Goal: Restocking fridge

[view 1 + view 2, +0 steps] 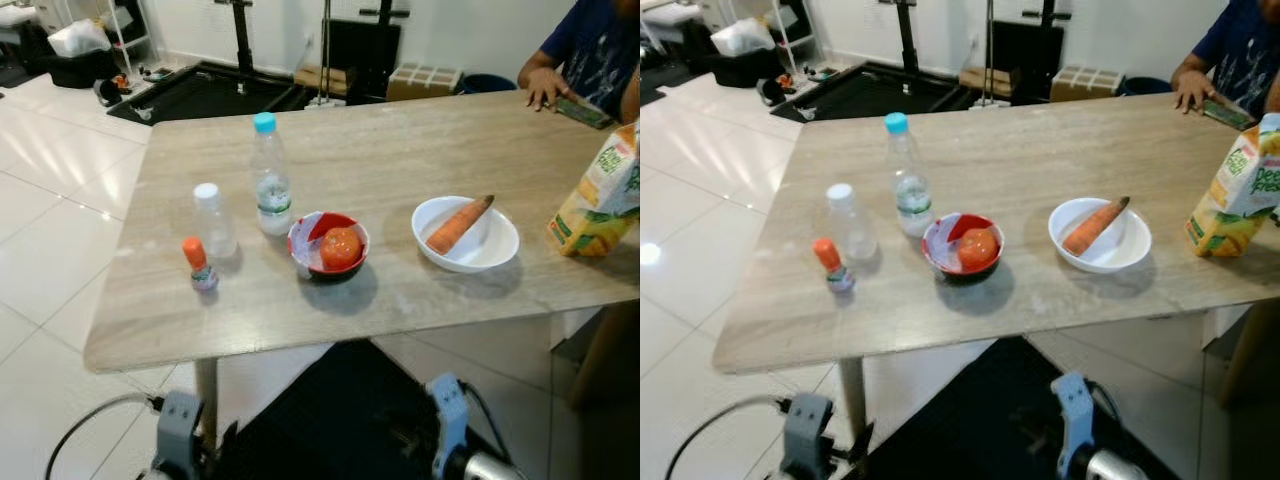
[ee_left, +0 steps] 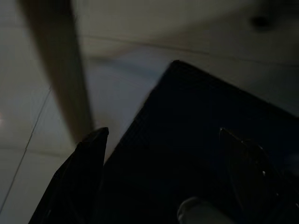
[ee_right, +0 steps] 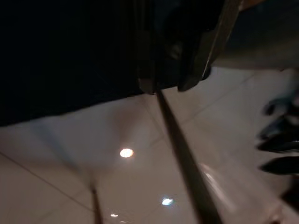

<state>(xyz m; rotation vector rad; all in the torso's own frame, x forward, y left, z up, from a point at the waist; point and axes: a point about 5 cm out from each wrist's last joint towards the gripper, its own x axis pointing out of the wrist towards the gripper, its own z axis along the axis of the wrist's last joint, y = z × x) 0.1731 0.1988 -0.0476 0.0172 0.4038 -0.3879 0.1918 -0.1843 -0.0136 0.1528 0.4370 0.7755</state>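
Surface: light wood-look surface [image 1: 400,150] with the groceries spread across the near half, white tile floor [image 1: 50,200] around it.
Small stuff, robot's left: tiny bottle with an orange cap [image 1: 198,264] near the front edge, a clear white-capped bottle [image 1: 213,221] just behind it.
Water bottle: taller, blue cap [image 1: 270,176], upright, right beside the red bowl.
Red bowl: red bowl [image 1: 328,246] around the middle with a tomato [image 1: 341,246] sitting in it.
White bowl: white bowl [image 1: 466,234] further to the right, a carrot [image 1: 457,224] lying in it, tip poking over the rim.
Juice: juice carton [image 1: 603,195] at the right edge, tilted.
Person: at the far right corner, one hand [image 1: 545,87] resting on the surface next to a phone [image 1: 583,111].
Left gripper: left gripper [image 2: 154,177] hangs low under the surface edge in the dark, jaws apart with nothing between.
Right gripper: right arm on the move below the surface edge; its wrist view is way too murky, can't tell how its jaws are set.
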